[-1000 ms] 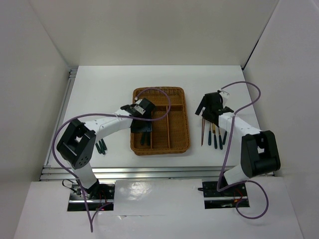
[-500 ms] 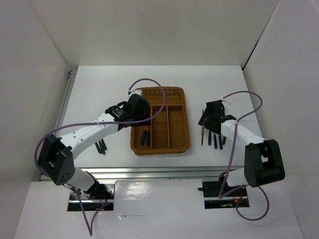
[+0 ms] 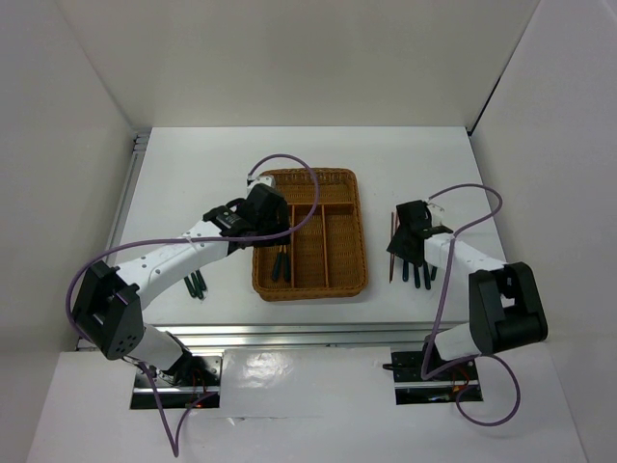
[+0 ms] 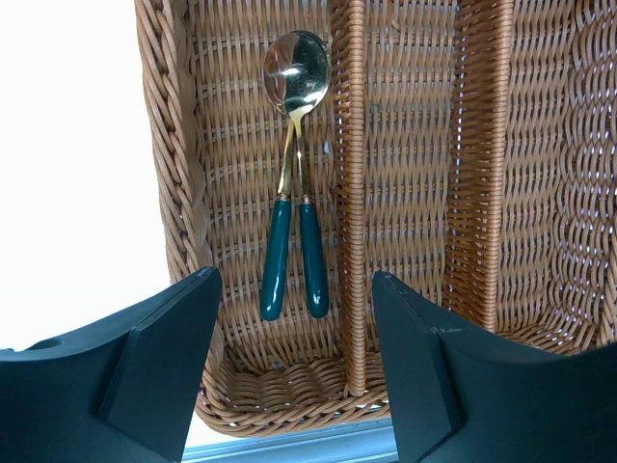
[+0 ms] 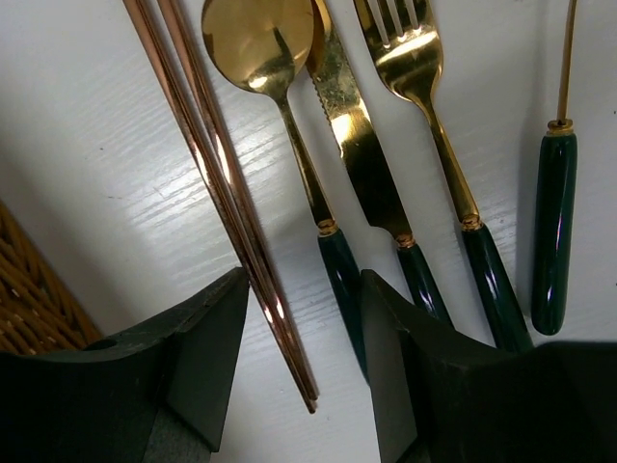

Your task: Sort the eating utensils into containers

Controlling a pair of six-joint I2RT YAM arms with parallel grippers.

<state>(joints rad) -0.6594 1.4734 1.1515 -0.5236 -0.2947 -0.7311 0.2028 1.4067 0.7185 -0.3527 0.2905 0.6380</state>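
Observation:
The brown wicker tray (image 3: 343, 281) lies mid-table. Two gold spoons with green handles (image 4: 289, 260) lie side by side in its left long slot (image 3: 280, 264). My left gripper (image 3: 260, 214) hovers over that slot, open and empty (image 4: 294, 323). My right gripper (image 3: 409, 239) is open, low over the utensils lying right of the tray. Its jaws (image 5: 304, 318) straddle the ends of the tan chopsticks (image 5: 207, 164) and the handle of a spoon (image 5: 255, 39). A knife (image 5: 357, 145), a fork (image 5: 415, 58) and one more green handle (image 5: 551, 231) lie beside them.
More dark-handled utensils (image 3: 198, 284) lie on the table left of the tray. Purple cables (image 3: 289, 164) loop over both arms. The tray's corner (image 5: 19, 289) shows at the left of the right wrist view. White walls enclose the table.
My left gripper has lifted, leaving the spoons in the slot. My right gripper has moved nearer and lower over the utensils on the right.

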